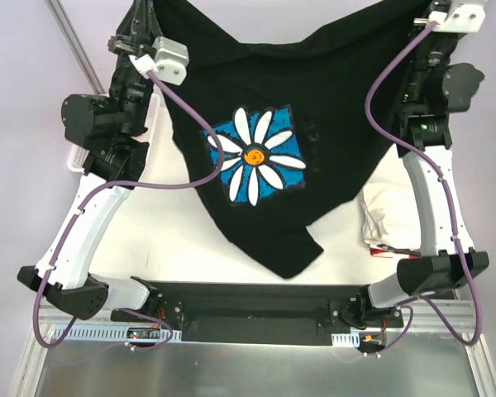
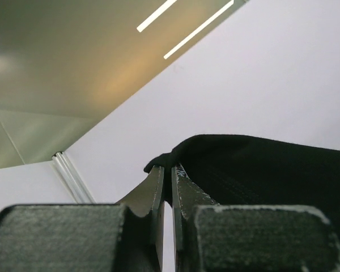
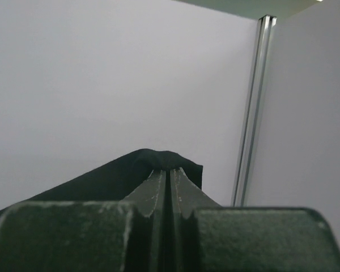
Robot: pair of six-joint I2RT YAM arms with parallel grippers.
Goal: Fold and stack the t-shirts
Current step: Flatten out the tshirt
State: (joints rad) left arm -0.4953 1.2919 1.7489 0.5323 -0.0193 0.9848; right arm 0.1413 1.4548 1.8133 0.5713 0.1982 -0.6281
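Above the desk (image 1: 190, 256), left pincer (image 2: 167, 170) and right pincer (image 3: 170, 171) each clamp a far edge of the black t-shirt (image 1: 331, 99) (daisy (image 1: 255, 155) facing up), spread between them.

White mesh basket (image 1: 76, 159) at left side of white table (image 1: 190, 240); slanted metal rail (image 1: 76, 41) beyond.

Robotics lab work cell
Black base plate (image 1: 256, 298) at the near edge of the white table (image 1: 190, 248), aluminium frame rail (image 3: 252, 107), bare pale walls (image 3: 73, 73), ceiling strip lights (image 2: 198, 28).
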